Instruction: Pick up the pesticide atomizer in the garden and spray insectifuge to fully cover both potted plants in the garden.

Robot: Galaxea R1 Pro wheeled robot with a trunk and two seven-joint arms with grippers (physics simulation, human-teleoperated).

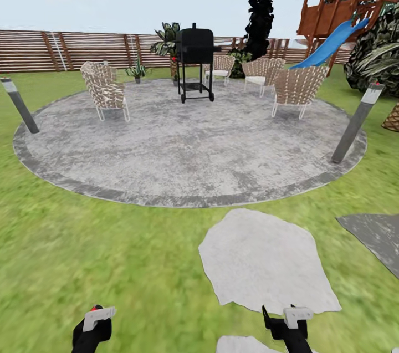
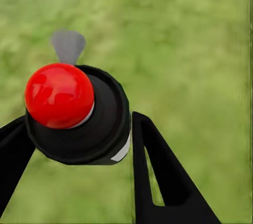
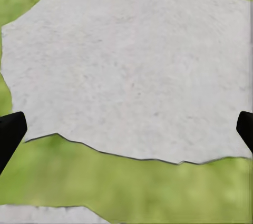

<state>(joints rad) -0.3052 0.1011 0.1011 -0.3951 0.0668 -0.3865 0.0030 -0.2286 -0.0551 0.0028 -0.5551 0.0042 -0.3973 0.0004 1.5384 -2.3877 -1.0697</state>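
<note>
Between the two black fingers of my left gripper (image 2: 79, 147) sits the pesticide atomizer (image 2: 60, 95), seen end-on as a black spray head with a red knob; the gripper is shut on it. In the head view that gripper (image 1: 92, 324) is low at the left over the lawn, with a red dot at its top. My right gripper (image 1: 284, 321) is open and holds nothing, and it hangs over a pale stepping stone (image 3: 126, 66). One small potted plant (image 1: 137, 71) in a grey pot stands at the patio's far edge, left of the grill.
The round grey patio (image 1: 183, 148) lies ahead with several wicker chairs (image 1: 105, 90), a black grill (image 1: 195, 62) and two grey bollard lamps (image 1: 354, 126). A slatted fence (image 1: 66, 49) runs behind. A playhouse with a blue slide (image 1: 332, 42) stands far right.
</note>
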